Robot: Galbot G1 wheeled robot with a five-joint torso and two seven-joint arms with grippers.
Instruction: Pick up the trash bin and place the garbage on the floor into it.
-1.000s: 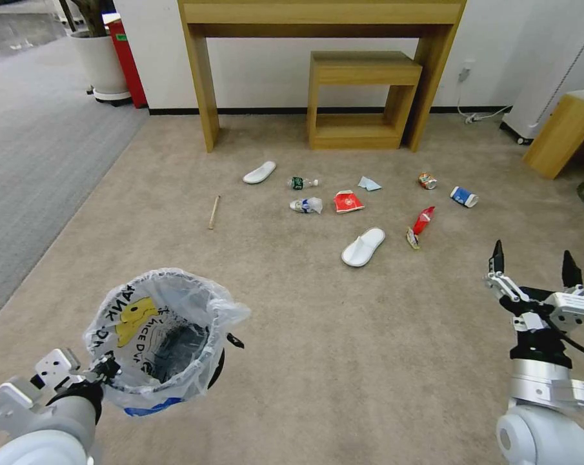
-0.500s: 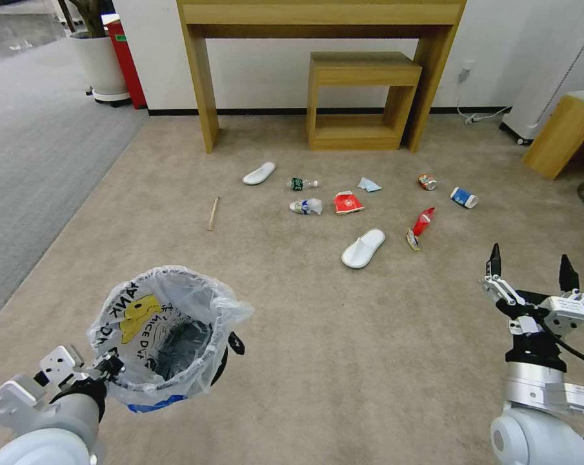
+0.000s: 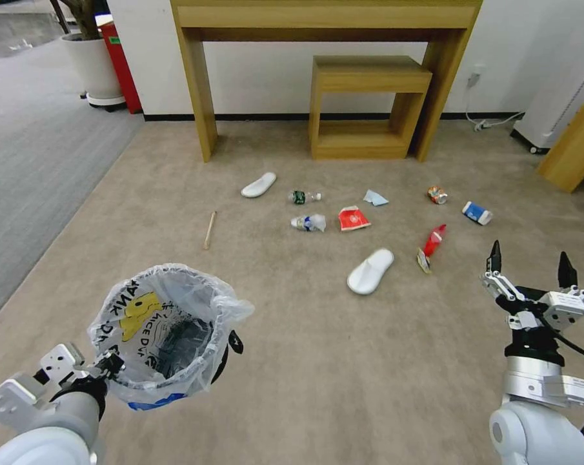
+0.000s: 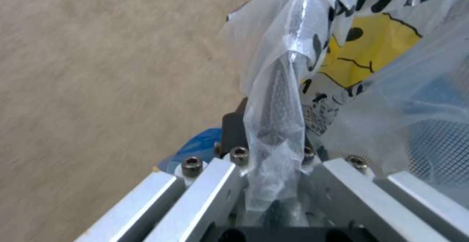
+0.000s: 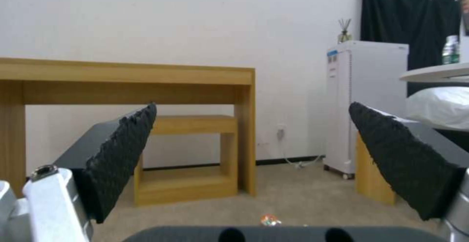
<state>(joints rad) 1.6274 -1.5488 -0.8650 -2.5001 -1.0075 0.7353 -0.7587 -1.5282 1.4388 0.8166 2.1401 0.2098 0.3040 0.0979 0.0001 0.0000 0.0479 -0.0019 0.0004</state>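
In the head view, the left gripper (image 3: 101, 368) is clenched on the near rim of the trash bin (image 3: 169, 336), a small black bin lined with a crinkly printed plastic bag, and holds it above the tan carpet (image 3: 369, 374), on the robot's side of the wooden desk (image 3: 324, 39) and well apart from it. The garbage lies on the carpet in front of that desk: a white slipper (image 3: 259, 185) nearest the desk's left leg, a green-labelled bottle (image 3: 303, 196) and a crushed bottle (image 3: 308, 223) beside it, a red carton (image 3: 353, 219), a pale-blue tissue (image 3: 375, 197), an orange can (image 3: 437, 195) and a blue-white cup (image 3: 477, 212) out past the desk's right leg, a red wrapper (image 3: 432, 246), a second white slipper (image 3: 370, 271) and a wooden stick (image 3: 209, 230) off to the left. The right gripper (image 3: 529, 266) hangs over the carpet with its fingers spread wide, grasping nothing, on the near side of the cup. In the left wrist view, the bag (image 4: 293, 88) is pinched between the left gripper's fingers, the bin's black mesh wall (image 4: 439, 150) behind it and carpet (image 4: 98, 70) below. In the right wrist view, the black ribbed pads (image 5: 122, 157) stand far apart, framing the desk (image 5: 127, 77), the small wooden stool (image 5: 190, 157) under it and the can (image 5: 269, 220) on the carpet.
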